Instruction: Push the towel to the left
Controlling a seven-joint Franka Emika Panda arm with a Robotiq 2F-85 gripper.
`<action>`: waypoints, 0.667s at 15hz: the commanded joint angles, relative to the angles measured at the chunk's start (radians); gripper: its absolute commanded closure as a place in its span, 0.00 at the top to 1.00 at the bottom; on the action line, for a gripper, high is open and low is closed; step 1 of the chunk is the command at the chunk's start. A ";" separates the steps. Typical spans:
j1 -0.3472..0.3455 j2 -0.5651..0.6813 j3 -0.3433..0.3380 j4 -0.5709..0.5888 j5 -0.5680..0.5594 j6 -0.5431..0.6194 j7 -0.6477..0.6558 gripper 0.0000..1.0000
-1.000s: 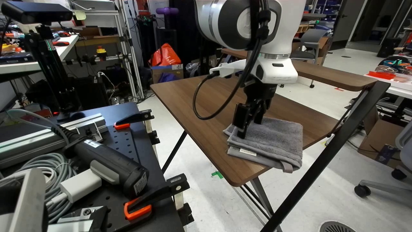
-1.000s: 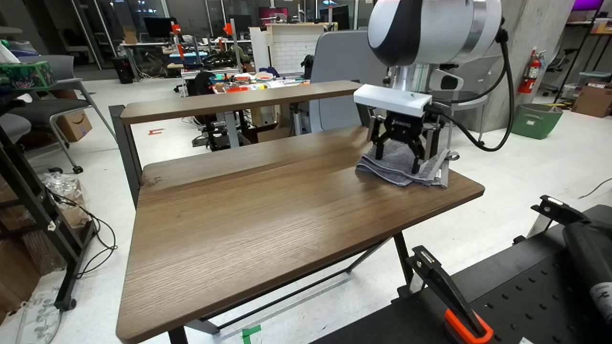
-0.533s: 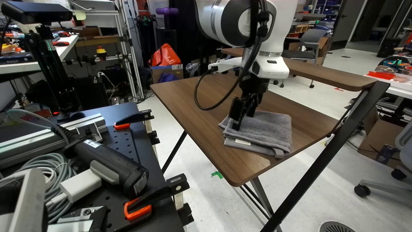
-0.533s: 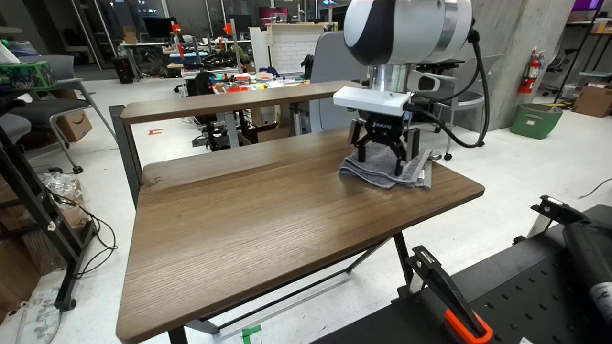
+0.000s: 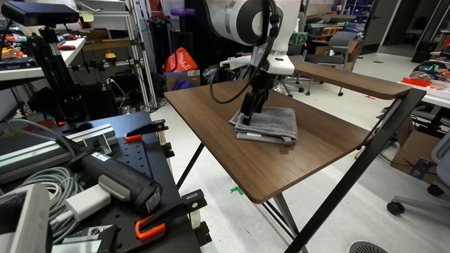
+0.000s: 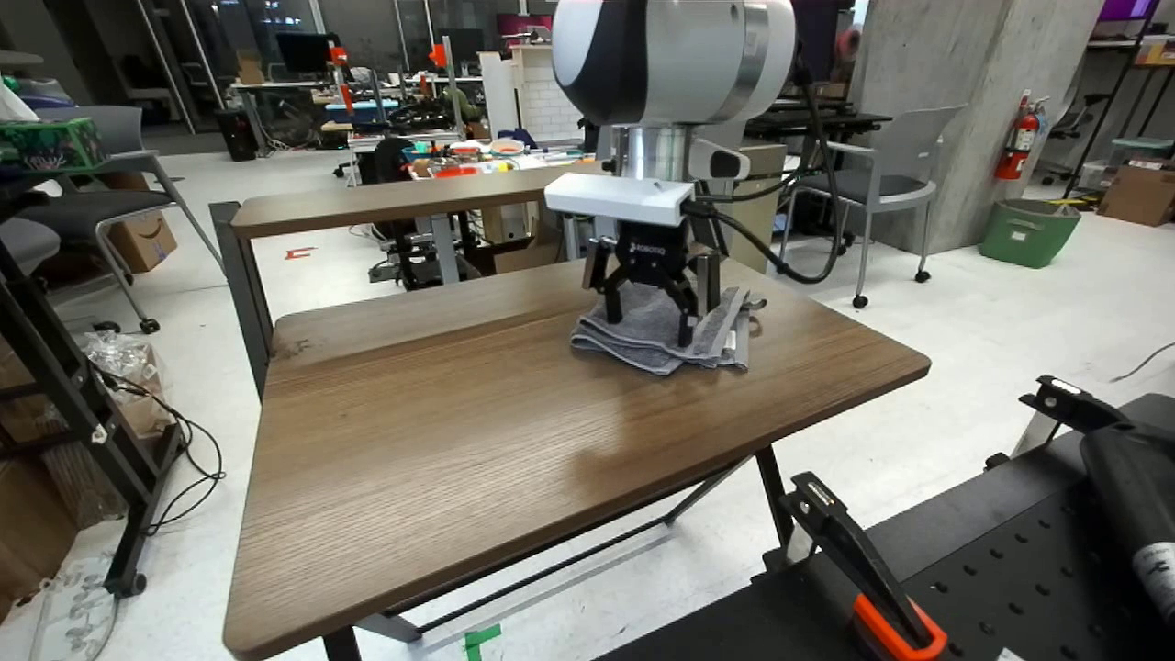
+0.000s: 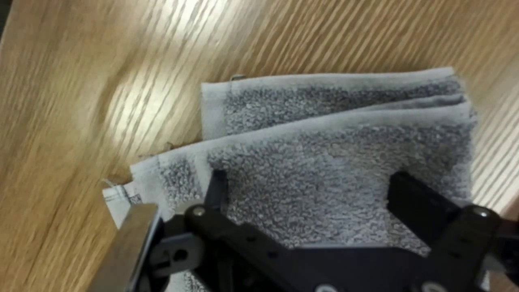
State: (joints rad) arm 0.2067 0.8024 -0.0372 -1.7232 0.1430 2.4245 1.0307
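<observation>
In an exterior view you have a green bin [image 6: 1028, 234] standing near a concrete pillar [image 6: 968, 60]; what it holds is hidden from you. Your tool [image 7: 309, 176] is spread wide, its fingertips [image 6: 686, 335] down on the folded grey towel [image 7: 308, 156], which lies flat between them. You have that towel on the brown worktop [image 6: 413, 459], right of its middle in an exterior view

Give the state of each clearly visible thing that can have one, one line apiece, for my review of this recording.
Rectangular grey terry-cloth towel: folded, layers staggered, lying flat
Black Robotiq gripper: open, pointing down, apparently touching the towel
Brown wood-grain rectangular table: standing, bearing the towel
Thin grey cable: coiled
Green plastic bin: upright, open-topped
Red cylindrical fire extinguisher: upright
Grey castered chair: upright, unoccupied
</observation>
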 commanded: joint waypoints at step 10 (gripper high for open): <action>0.173 0.171 0.032 0.280 -0.049 -0.157 0.055 1.00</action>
State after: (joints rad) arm 0.3562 0.9056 -0.0175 -1.5287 0.1220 2.3107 1.0602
